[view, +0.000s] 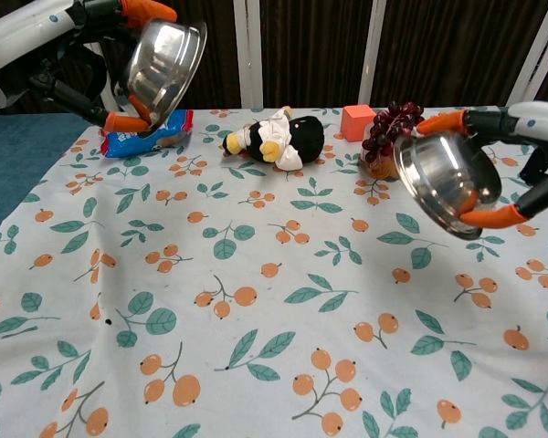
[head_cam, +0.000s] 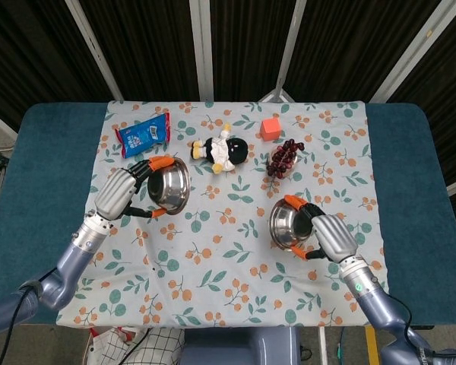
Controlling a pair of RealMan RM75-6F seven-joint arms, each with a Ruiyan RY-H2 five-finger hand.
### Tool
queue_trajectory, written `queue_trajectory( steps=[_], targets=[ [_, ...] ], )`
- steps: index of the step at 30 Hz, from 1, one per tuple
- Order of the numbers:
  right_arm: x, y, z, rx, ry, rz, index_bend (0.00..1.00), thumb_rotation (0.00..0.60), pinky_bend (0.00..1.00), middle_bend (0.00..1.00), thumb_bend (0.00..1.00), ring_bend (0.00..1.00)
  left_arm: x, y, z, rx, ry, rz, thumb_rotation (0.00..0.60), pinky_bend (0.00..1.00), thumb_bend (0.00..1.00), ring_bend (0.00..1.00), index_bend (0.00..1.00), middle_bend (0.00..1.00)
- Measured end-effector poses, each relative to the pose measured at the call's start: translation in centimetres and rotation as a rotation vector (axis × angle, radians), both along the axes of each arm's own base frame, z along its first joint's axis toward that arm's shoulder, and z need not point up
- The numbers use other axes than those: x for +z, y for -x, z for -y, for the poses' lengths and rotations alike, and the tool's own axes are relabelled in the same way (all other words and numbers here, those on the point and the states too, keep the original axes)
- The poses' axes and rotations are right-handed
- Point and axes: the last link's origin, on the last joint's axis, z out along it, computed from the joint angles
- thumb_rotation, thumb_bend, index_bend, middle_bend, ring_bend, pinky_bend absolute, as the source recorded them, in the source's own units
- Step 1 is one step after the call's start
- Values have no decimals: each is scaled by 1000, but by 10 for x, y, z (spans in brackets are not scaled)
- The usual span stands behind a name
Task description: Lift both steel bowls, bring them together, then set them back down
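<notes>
My left hand (head_cam: 120, 193) (view: 91, 46) grips one steel bowl (head_cam: 169, 186) (view: 163, 62) and holds it in the air over the left side of the cloth, tilted so its opening faces the middle. My right hand (head_cam: 330, 237) (view: 521, 137) holds the other steel bowl (head_cam: 287, 226) (view: 446, 181), also lifted clear of the cloth and tipped with its opening toward the left. A wide gap of cloth separates the two bowls.
A floral tablecloth (head_cam: 235, 251) covers the table. At its far side lie a blue snack packet (head_cam: 144, 134), a plush penguin (head_cam: 222, 151) (view: 279, 139), a red cube (head_cam: 270, 128) (view: 356, 121) and a cup of dark grapes (head_cam: 282, 161) (view: 389, 137).
</notes>
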Motion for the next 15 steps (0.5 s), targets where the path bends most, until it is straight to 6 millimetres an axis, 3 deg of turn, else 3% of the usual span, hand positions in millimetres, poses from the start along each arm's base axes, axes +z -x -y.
queue_trajectory(
  steps=[15],
  targets=[
    [47,-18,44,-297,-287,919,952,600,1000,833,334,888,-17,-38,4,-101,70,121,600,713,421,510,560,616]
  ],
)
